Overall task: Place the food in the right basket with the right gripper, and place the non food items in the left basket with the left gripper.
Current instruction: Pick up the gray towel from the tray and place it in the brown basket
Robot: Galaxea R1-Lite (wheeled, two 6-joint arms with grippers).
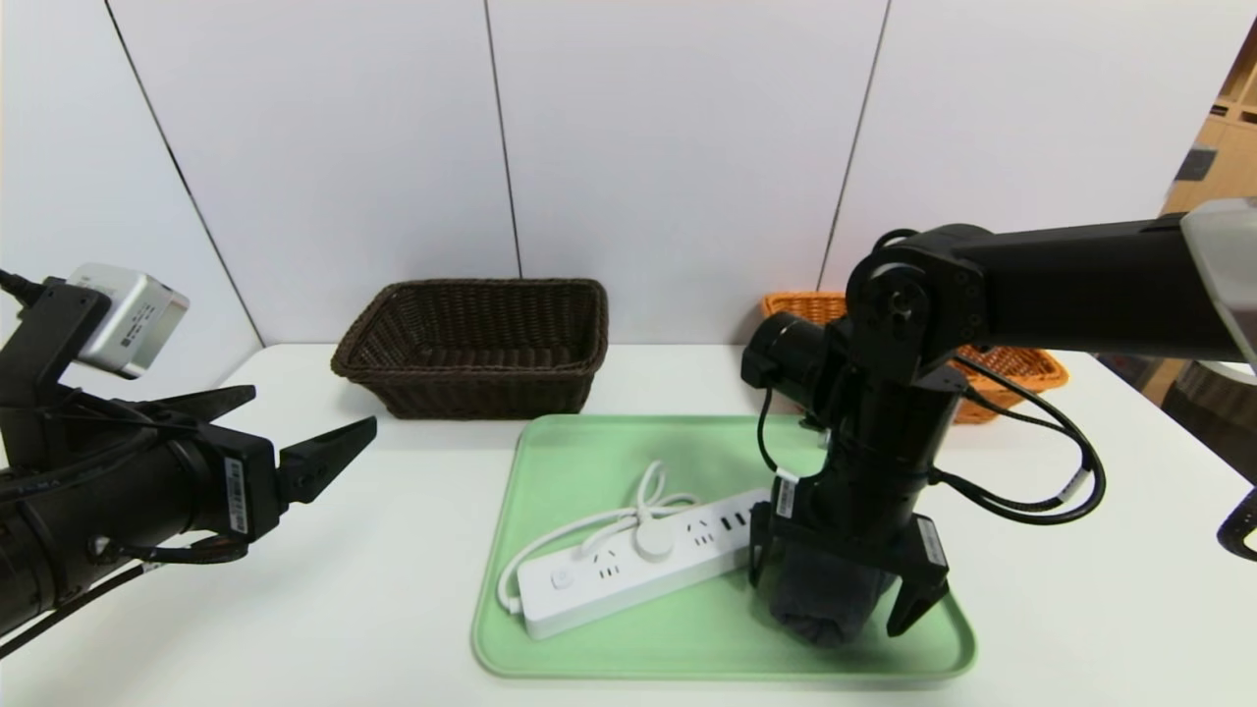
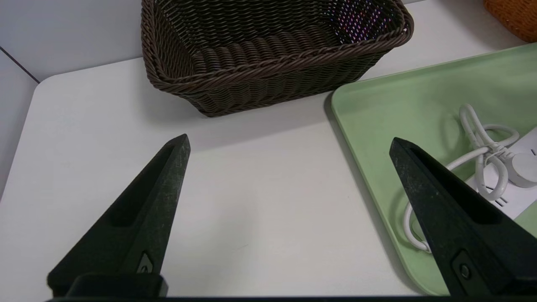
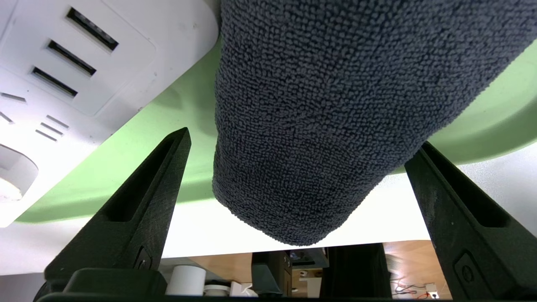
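In the head view, the right arm reaches in from the right edge, runs nearly level to its bent joint right of centre, then drops steeply to the lower right, where the right gripper (image 1: 830,584) points down over the tray (image 1: 589,660). Its fingers stand wide open, one on either side of the rolled cloth (image 1: 820,599). The cloth lies on the tray between them, directly under the gripper's body. In the right wrist view, the cloth fills the upper middle and right of the frame, with the finger at right overlapping its edge and the finger at left clear of it.

The power strip (image 1: 638,565) lies slantwise on the tray, in the lower middle of the head view, its upper-right end beside the right gripper. Its white cord (image 1: 560,535) loops along its upper side.

The left arm comes in at the left edge, its gripper (image 1: 324,447) above the white bench (image 1: 373,609) and aimed toward the right of the frame. It is open and holds nothing. The dark basket (image 1: 471,393) sits at centre left, beyond the tray, with nothing visible in it. The orange basket (image 1: 1031,368) is at the right, partly hidden behind the right arm.
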